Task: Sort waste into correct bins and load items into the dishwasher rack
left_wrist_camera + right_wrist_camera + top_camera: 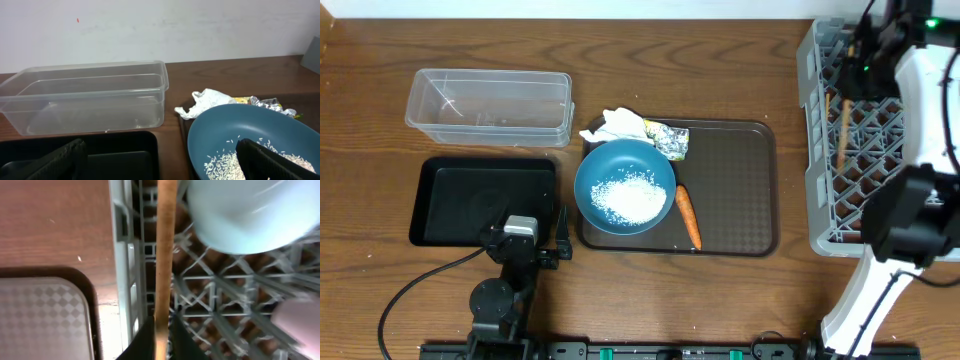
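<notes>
The dark-blue bowl (625, 186) holds the white rice (630, 197) on the brown tray; both show in the left wrist view (250, 137), rice (225, 162). The orange carrot (688, 216) lies right of the bowl. The white tissue (615, 125) and foil wrapper (670, 140) lie behind it. My left gripper (535, 245) is open and empty, raised by the black bin (485, 200). My right gripper (161, 332) is opening on a wooden chopstick (165, 245) over the grey rack (840, 150). A light-blue bowl (245, 215) sits in the rack.
The clear plastic tub (490, 105) stands empty behind the black bin, also in the left wrist view (85, 97). The brown serving tray (740, 190) lies mid-table. A pale blurred object (300, 317) sits in the rack at the right.
</notes>
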